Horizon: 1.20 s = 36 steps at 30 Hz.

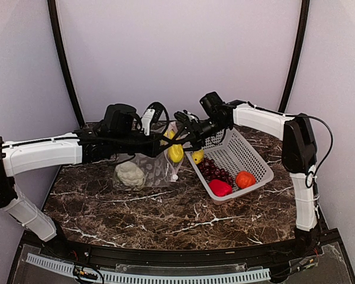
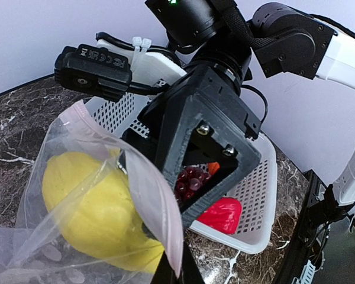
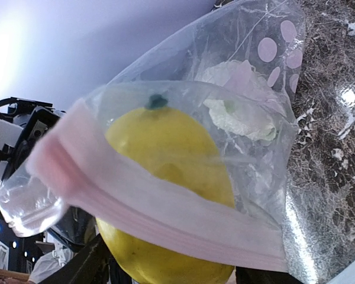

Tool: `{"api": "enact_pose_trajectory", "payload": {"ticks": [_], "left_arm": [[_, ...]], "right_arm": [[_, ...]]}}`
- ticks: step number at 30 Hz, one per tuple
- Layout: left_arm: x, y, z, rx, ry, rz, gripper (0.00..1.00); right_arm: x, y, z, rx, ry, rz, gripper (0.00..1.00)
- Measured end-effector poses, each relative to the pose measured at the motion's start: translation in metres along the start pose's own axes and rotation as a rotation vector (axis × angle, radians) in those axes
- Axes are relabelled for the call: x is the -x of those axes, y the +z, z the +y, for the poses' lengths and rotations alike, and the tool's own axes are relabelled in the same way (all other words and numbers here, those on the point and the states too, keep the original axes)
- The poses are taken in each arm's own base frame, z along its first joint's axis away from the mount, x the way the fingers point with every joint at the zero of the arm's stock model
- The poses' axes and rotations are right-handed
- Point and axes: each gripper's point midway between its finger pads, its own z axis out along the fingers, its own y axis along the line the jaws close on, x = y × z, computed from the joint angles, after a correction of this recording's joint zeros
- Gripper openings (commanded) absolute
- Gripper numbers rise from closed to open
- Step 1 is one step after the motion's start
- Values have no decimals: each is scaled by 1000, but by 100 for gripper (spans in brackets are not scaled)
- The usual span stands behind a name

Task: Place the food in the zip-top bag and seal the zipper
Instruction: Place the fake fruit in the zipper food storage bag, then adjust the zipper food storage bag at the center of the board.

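Both grippers meet at bag [image 1: 147, 167] mouth, jaws hidden, grip unclear. Lemon [image 1: 176, 151] half behind pink zipper [image 3: 160, 214]. Cauliflower [image 1: 130, 174] blurred inside. Basket [image 1: 248, 155] right.

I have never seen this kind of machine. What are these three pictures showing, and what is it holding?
Two robot arms stand at the near edge of a marble table. The wide picture comes from a camera above and behind them; the two close pictures come from cameras on their wrists. The left gripper and right gripper meet at a clear dotted bag, near its pink zipper. A yellow fruit sits in the bag's mouth, with a white cauliflower deeper inside. A white basket holds grapes, a red pepper, a tomato and another yellow piece.
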Motion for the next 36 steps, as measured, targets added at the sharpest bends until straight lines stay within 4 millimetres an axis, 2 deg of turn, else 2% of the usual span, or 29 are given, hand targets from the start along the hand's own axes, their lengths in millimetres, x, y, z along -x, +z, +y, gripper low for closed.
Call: {"api": "enact_pose_trajectory", "payload": {"ticks": [4, 10, 16, 18, 19, 20, 23, 28, 31, 33, 36], "left_arm": [[2, 0, 8, 45, 4, -11, 1], [10, -6, 22, 139, 5, -62, 1], [7, -31, 43, 244, -9, -134, 1], [9, -38, 46, 259, -13, -165, 1], [10, -40, 46, 263, -14, -176, 1], [10, -42, 47, 265, -15, -182, 1], [13, -43, 47, 264, -19, -196, 1], [16, -47, 44, 252, -25, -206, 1], [17, -51, 41, 239, -28, -212, 1], [17, -54, 39, 232, -28, -218, 1], [18, -59, 37, 223, -28, -224, 1]], "right_arm": [[-2, 5, 5, 4, -20, 6, 98], [-1, -6, 9, -107, -125, -18, 99], [3, -33, 48, -302, -357, -87, 99], [6, -42, 55, -350, -414, -108, 99], [7, -43, 56, -361, -430, -110, 97], [10, -43, 53, -375, -440, -109, 88], [18, -37, 37, -392, -439, -91, 71], [25, -21, 3, -401, -382, -52, 51], [24, -14, -8, -405, -360, -32, 41], [21, -12, -9, -404, -352, -22, 38], [19, -8, -5, -383, -356, -14, 41]]}}
